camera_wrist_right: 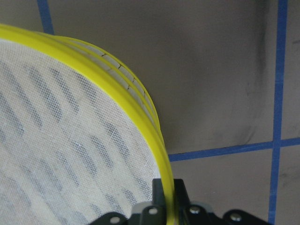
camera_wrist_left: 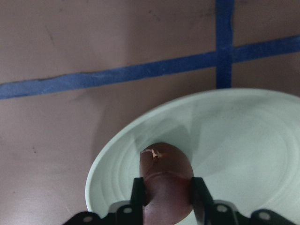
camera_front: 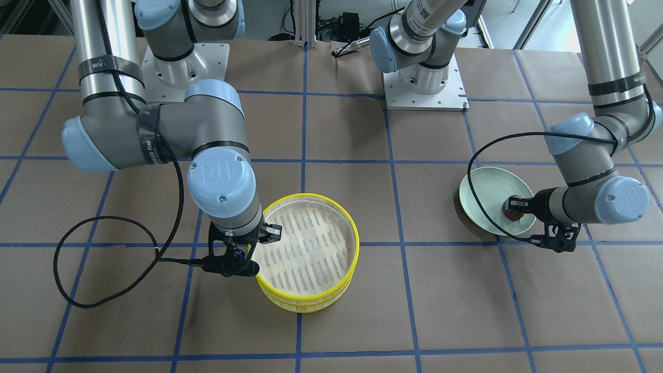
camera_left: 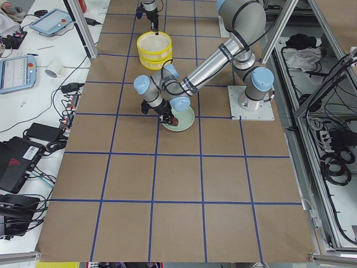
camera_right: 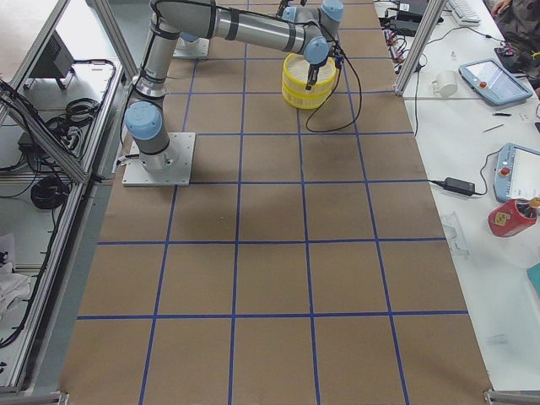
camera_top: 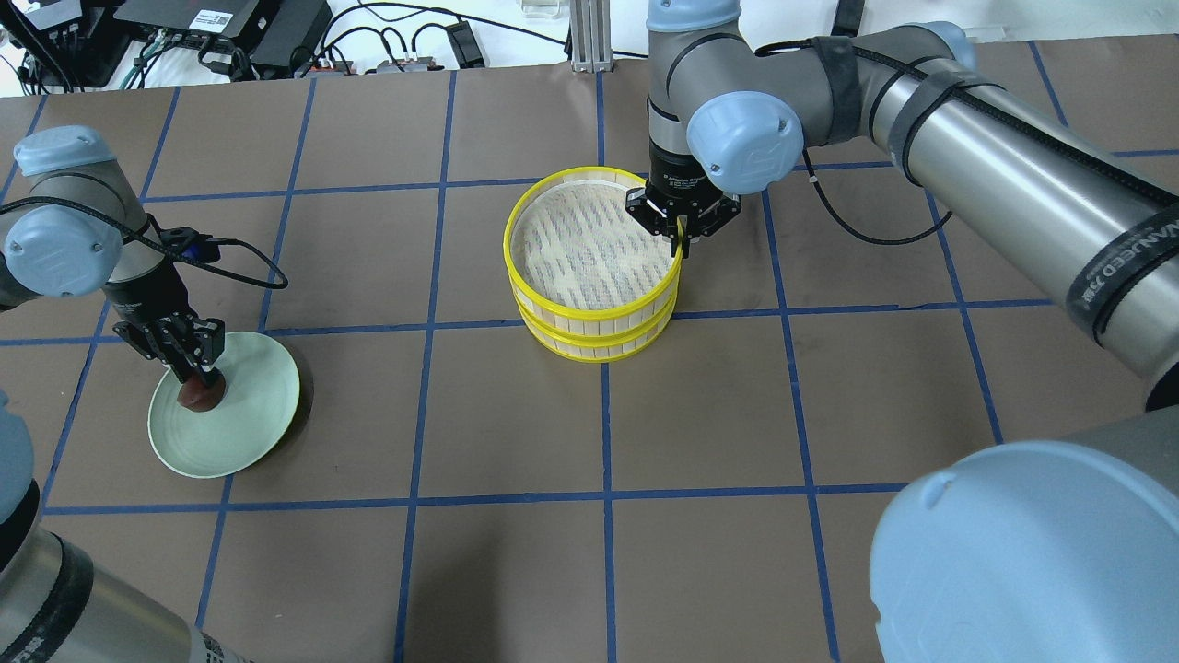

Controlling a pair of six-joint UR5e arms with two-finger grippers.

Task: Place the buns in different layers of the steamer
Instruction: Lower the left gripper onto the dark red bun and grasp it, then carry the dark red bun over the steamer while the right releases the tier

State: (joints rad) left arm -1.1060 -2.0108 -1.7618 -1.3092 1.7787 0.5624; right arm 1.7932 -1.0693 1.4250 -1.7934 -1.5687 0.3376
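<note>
Lower tray (camera_top: 594, 343) floor hidden under upper tray (camera_top: 594, 318) (stacked); brown bun (camera_wrist_left: 164, 161) partly hidden behind left hand (camera_wrist_left: 167, 182).

The table (camera_top: 516, 433) carries stacked steamer layers (camera_top: 594, 336) and a plate (camera_top: 249, 414).

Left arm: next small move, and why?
Probably finish closing the left gripper. It is still closing on the brown bun, which rests on the green plate. The top steamer tray looks empty, with the right gripper pinching its rim.
</note>
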